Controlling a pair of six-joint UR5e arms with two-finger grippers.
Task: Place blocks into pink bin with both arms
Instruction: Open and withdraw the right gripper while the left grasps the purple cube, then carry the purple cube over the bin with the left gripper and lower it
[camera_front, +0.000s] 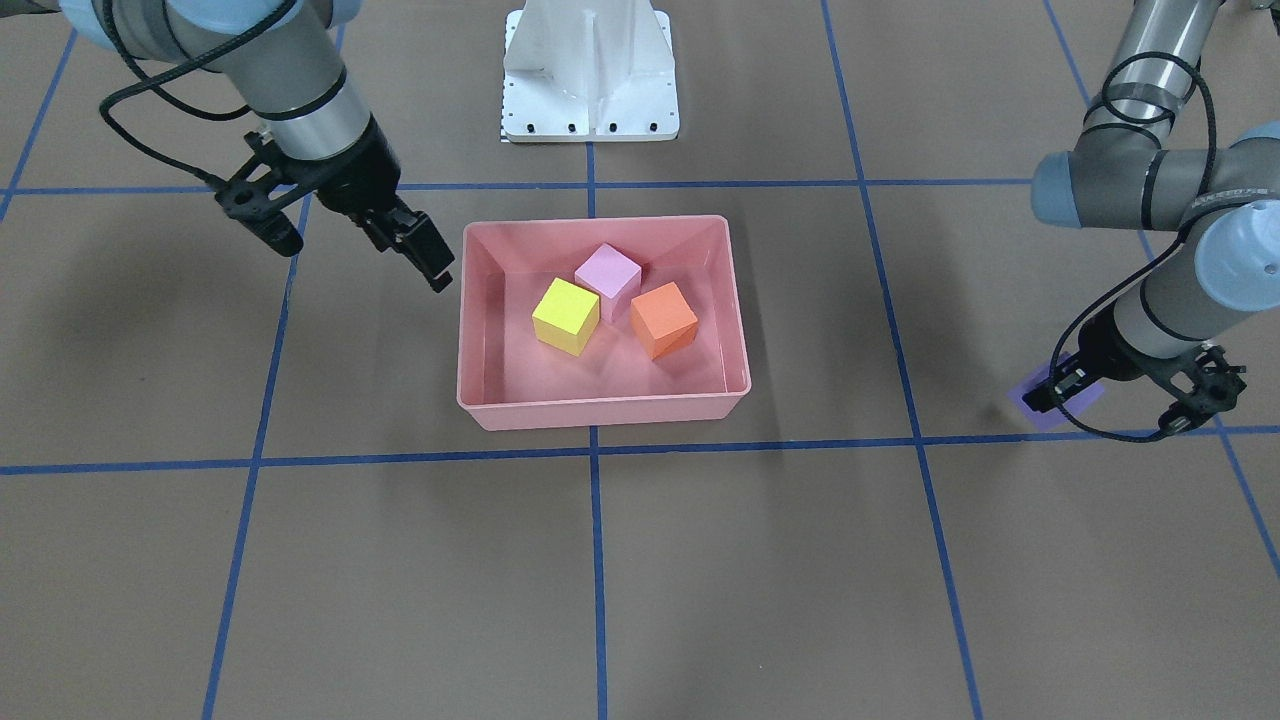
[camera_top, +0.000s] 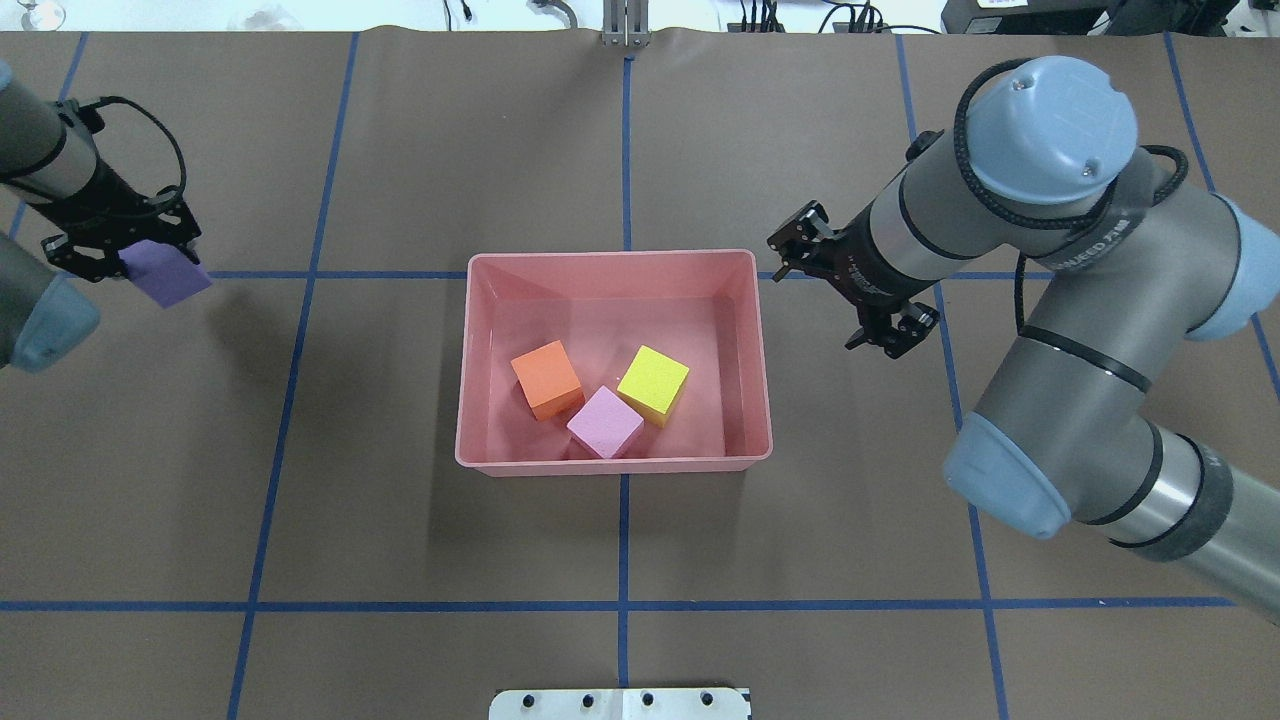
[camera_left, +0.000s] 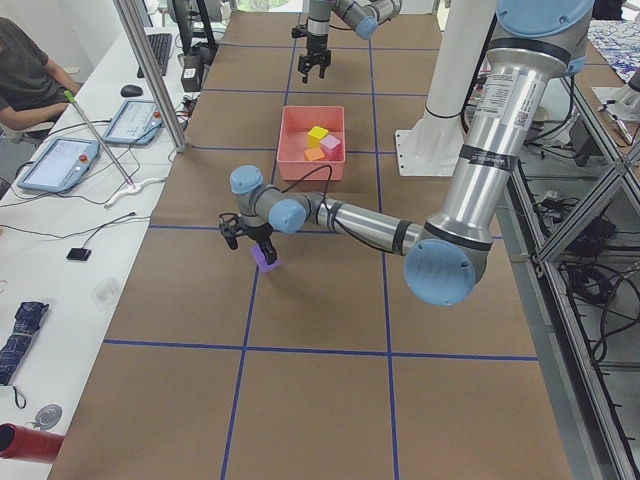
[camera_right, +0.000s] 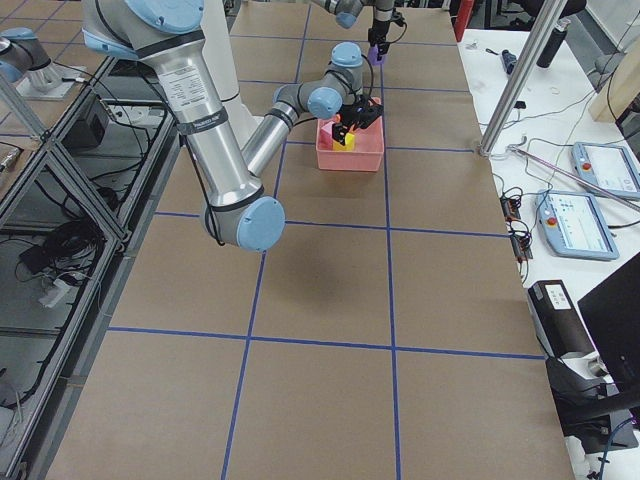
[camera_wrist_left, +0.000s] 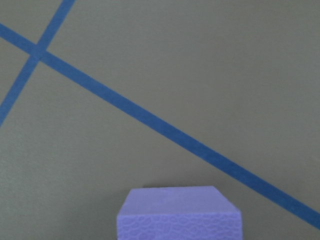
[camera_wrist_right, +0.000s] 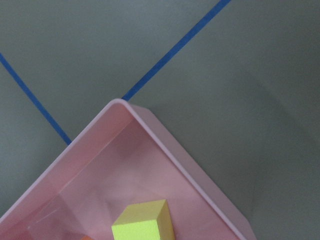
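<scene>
Two grey tubular arms, the right arm (camera_top: 1030, 420) and the left arm (camera_front: 1160, 190), wear rounded light-blue joint caps (camera_top: 1050, 120), the topmost dotted with small screws. Black rings band the tubes. One ring carries pale lettering (camera_top: 1095, 240) too small to read. A polished silver collar (camera_front: 325, 125) sits at the right wrist. Black cables (camera_front: 135, 130) run in loose curls along both forearms. The right gripper (camera_front: 425, 255) and left gripper (camera_front: 1058, 392) are matte black, with angular brackets and slim fingers. A printed white label (camera_left: 497, 105) marks the left arm's broad tube.
</scene>
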